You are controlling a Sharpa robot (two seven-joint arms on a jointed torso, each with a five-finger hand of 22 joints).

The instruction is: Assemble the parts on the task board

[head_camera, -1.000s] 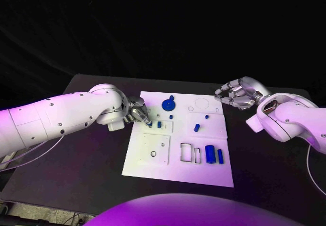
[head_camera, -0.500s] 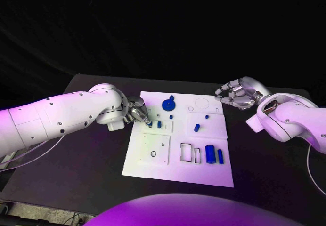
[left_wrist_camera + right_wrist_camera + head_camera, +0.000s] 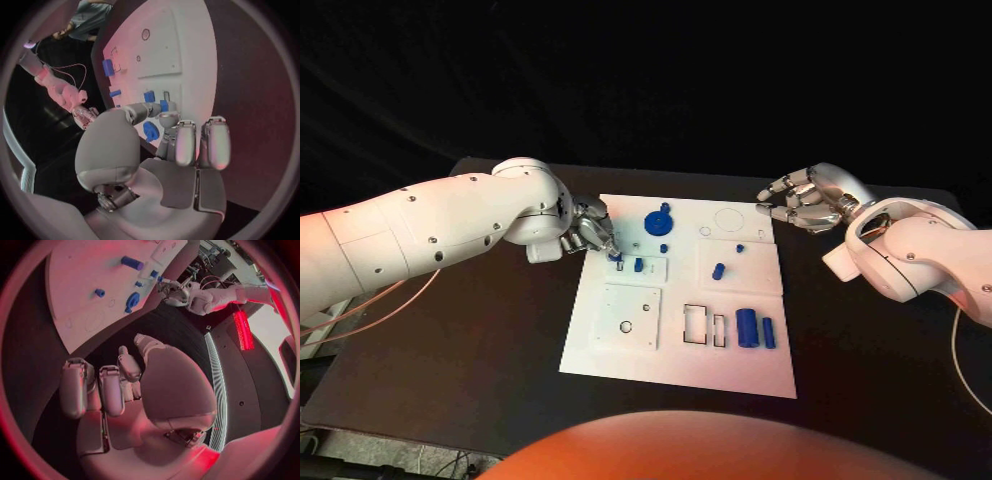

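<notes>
The white task board (image 3: 625, 365) lies mid-table. My left hand (image 3: 590, 236) hovers over the board's left edge and pinches a small blue part (image 3: 616, 256) between thumb and a finger; the pinch is clear in the left wrist view (image 3: 164, 105). Just beside it a short blue peg (image 3: 639, 265) stands in the board. A round blue part with a handle (image 3: 656, 220) lies farther back. My right hand (image 3: 805, 201) hangs off the board's far right corner with fingers curled in on nothing, as the right wrist view (image 3: 119, 385) confirms.
More blue parts sit on the board: a small peg (image 3: 718, 270) at the centre right and two cylinders (image 3: 747, 327) near the front right. Rectangular slots (image 3: 697, 322) and a square inset plate (image 3: 629, 315) lie toward the front. Bare black table (image 3: 473, 340) surrounds the board.
My left arm and hand have shifted only slightly, still pinching the small blue part. The right hand has not moved.
</notes>
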